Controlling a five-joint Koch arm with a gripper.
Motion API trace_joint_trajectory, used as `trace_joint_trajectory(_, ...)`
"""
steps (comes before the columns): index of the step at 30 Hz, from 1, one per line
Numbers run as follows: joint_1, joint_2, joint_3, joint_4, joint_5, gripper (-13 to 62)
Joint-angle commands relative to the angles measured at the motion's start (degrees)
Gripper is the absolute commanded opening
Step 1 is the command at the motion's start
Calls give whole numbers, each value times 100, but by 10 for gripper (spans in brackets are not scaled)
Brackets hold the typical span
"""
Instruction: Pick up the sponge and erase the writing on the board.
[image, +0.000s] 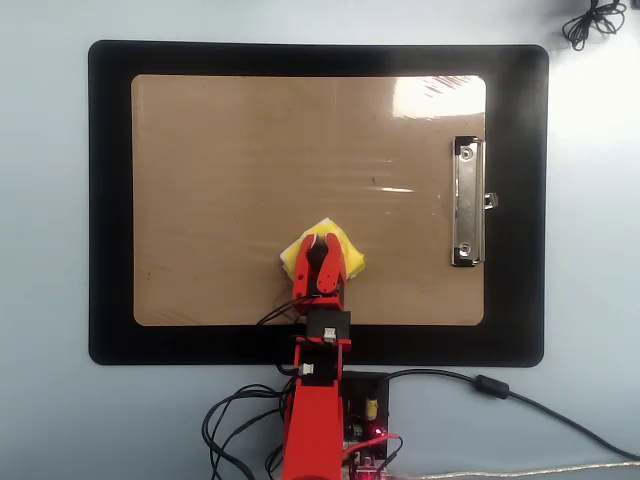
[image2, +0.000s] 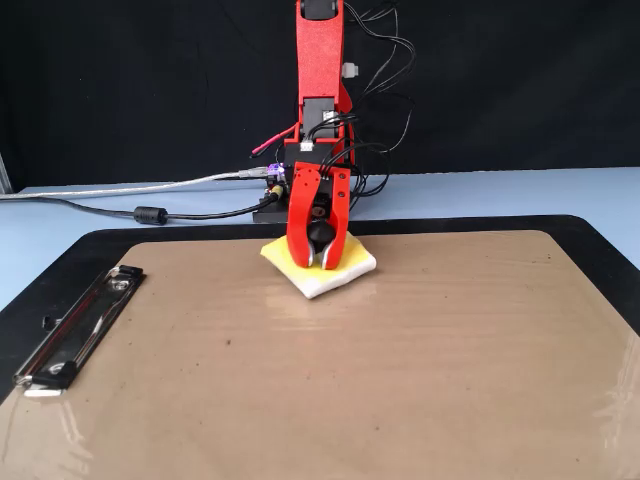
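The yellow sponge (image: 348, 262) with white edges lies flat on the brown board (image: 250, 150), near the board's edge closest to the arm base. My red gripper (image: 322, 241) points down onto it, jaws closed around the black knob in its middle. The fixed view shows the same: the gripper (image2: 320, 263) grips the knob, and the sponge (image2: 343, 276) rests on the board (image2: 400, 380). I see no writing on the board, only a tiny dark speck (image: 374, 181).
A silver clip (image: 466, 200) sits at the board's right end in the overhead view, and the clip (image2: 75, 325) is at the left in the fixed view. A black mat (image: 110, 200) lies under the board. The arm base (image: 345, 410) and cables (image: 480, 385) sit beyond the mat's near edge.
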Motion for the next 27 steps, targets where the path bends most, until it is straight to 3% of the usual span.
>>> trace_joint_trajectory(1,79,-817,-721,-211,9,-80)
trace_joint_trajectory(3,132,-1978,-1679,-308,26,-80)
trace_joint_trajectory(5,158,-2188,-1854,-492,18,-80)
trace_joint_trajectory(9,158,-185,44,-431,9,-80)
trace_joint_trajectory(11,158,132,457,-264,0,-80)
trace_joint_trajectory(16,466,-1582,-967,-308,18,-80)
trace_joint_trajectory(21,554,439,642,-220,18,-80)
trace_joint_trajectory(23,580,-158,141,-220,9,-80)
trace_joint_trajectory(27,1538,-3322,-3076,-413,88,-80)
